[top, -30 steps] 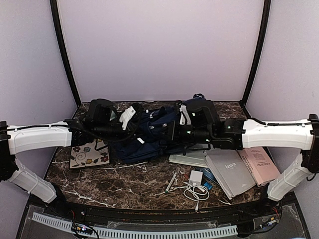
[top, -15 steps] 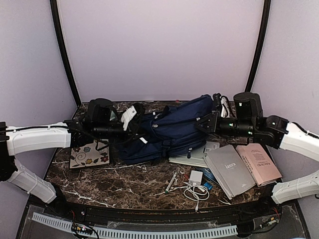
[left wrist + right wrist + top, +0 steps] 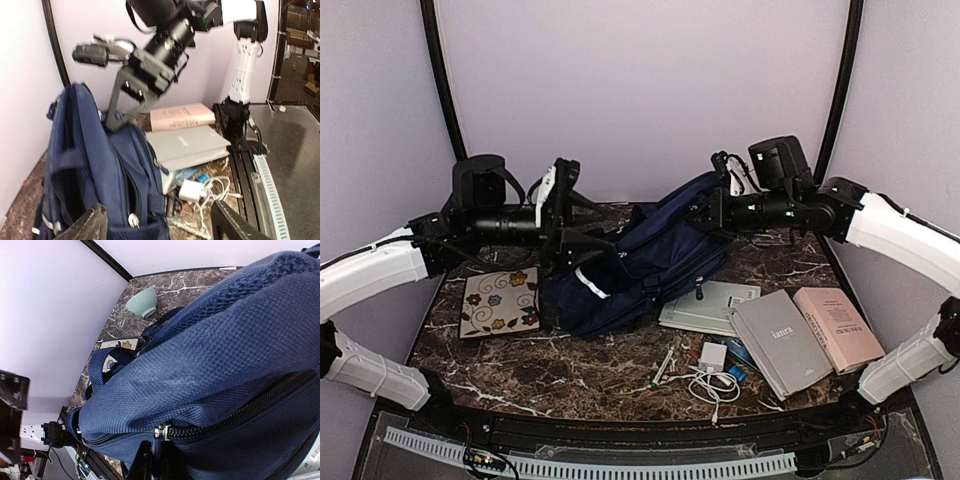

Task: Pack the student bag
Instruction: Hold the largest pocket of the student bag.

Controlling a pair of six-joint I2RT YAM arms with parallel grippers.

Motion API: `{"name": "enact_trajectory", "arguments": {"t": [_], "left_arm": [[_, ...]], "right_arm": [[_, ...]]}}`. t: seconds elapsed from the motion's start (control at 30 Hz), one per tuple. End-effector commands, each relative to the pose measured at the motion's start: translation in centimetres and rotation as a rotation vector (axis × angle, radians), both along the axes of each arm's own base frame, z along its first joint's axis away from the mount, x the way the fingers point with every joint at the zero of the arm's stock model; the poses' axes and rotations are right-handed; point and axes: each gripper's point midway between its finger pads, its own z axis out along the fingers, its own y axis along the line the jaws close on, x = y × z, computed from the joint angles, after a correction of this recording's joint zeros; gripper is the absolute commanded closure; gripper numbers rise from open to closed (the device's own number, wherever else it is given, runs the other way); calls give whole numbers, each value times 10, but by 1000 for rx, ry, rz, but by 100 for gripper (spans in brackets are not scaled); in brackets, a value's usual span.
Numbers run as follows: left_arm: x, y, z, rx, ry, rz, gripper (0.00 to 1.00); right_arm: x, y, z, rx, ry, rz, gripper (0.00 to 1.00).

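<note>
The student bag [image 3: 640, 262] lies in the middle of the tabletop [image 3: 590, 352], towards the far edge. Its long axis runs roughly left to right. The left end rests on the marble. The right end is held up and tilts towards the far right corner. The end with the webbing loops points at the left edge, but I cannot tell whether that end is the bag's top.

The right pincer [image 3: 706, 212] is pinched almost closed on the raised end. The right wrist view shows its fingers right at the zip pull [image 3: 161, 431], though the grip could be on the pull itself or on the fabric beside it. The left pincer [image 3: 582, 225] is spread wide and holds nothing. It hangs above the bag's left end.

The step in hand looks like opening the main zip. To do it well, the left pincer should come down and clamp the fabric close beside the zip line, so the bag cannot slide. The right pincer should then draw along the line of the teeth rather than upward, or the whole bag will simply lift.

The grey book [image 3: 780, 342], pink book [image 3: 840, 325] and white charger [image 3: 713, 357] wait near the right front corner, just beside the bag, so a swinging bag could sweep them.
</note>
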Motion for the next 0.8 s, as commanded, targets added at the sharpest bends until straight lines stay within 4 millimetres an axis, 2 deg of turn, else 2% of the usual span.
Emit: {"name": "enact_trajectory", "arguments": {"t": [0.0, 0.07, 0.17, 0.23, 0.33, 0.37, 0.4, 0.5, 0.53, 0.57, 0.6, 0.63, 0.67, 0.7, 0.73, 0.77], "left_arm": [[13, -7, 45, -43, 43, 46, 25], [31, -15, 43, -29, 54, 99, 16], [61, -27, 37, 15, 41, 180, 9], [69, -37, 36, 47, 17, 157, 5], [78, -51, 24, 101, 22, 125, 5], [84, -53, 20, 112, 28, 144, 9], [90, -54, 17, 120, 30, 166, 22], [103, -57, 17, 115, 23, 213, 72], [103, -57, 19, 103, 25, 213, 85], [101, -58, 21, 88, 25, 202, 94], [96, -58, 24, 73, 25, 181, 98], [90, -58, 26, 56, 26, 157, 99], [84, -58, 28, 39, 27, 131, 96], [78, -58, 30, 20, 27, 107, 85], [72, -58, 33, 1, 23, 84, 71], [68, -57, 35, -15, 20, 69, 64]], "right_arm": [[2, 26, 55, 59, -149, 102, 100], [1, 33, 62, 56, -164, 122, 100], [0, 40, 73, 55, -185, 143, 100], [-1, 44, 79, 60, -192, 155, 100], [0, 46, 85, 54, -203, 163, 100], [0, 48, 85, 54, -203, 166, 100], [0, 49, 85, 56, -204, 170, 100], [-1, 53, 84, 59, -200, 185, 100], [-1, 54, 83, 58, -199, 187, 100], [-1, 54, 83, 58, -200, 189, 100], [-1, 54, 82, 57, -200, 189, 100], [-2, 53, 83, 56, -202, 189, 100], [-1, 51, 82, 53, -204, 185, 100], [-2, 50, 82, 51, -207, 182, 100], [-1, 49, 82, 48, -209, 176, 100], [-1, 49, 81, 48, -209, 174, 100]]}}
